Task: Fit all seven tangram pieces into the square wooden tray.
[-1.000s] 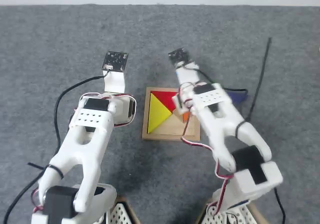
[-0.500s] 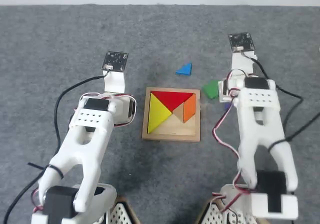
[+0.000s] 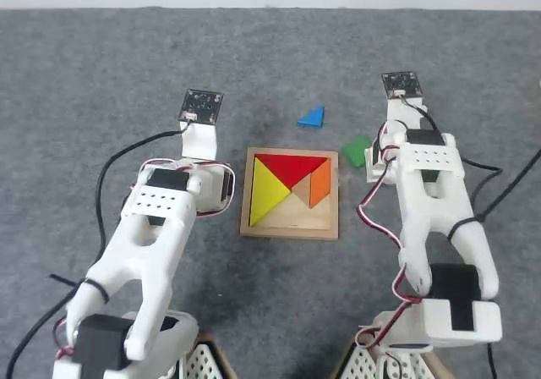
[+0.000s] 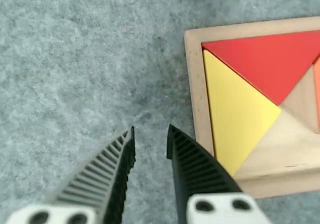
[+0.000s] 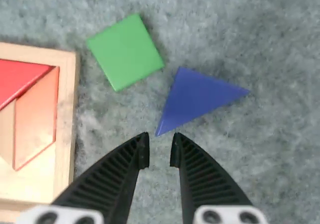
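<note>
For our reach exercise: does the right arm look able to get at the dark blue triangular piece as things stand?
Probably yes: the right pincer hangs just short of the dark blue triangular piece, with only bare grey carpet between.

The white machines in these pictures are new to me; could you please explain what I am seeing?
These are two small robot arms. The high view looks down on the left arm and the right arm. The other two pictures come from cameras on their wrists; the black jaws there stand slightly apart, holding nothing. On the grey mat, the wooden tray holds a red triangle, a yellow triangle and an orange piece. Outside it lie a green square, a dark blue triangle and a light blue triangle.
</note>
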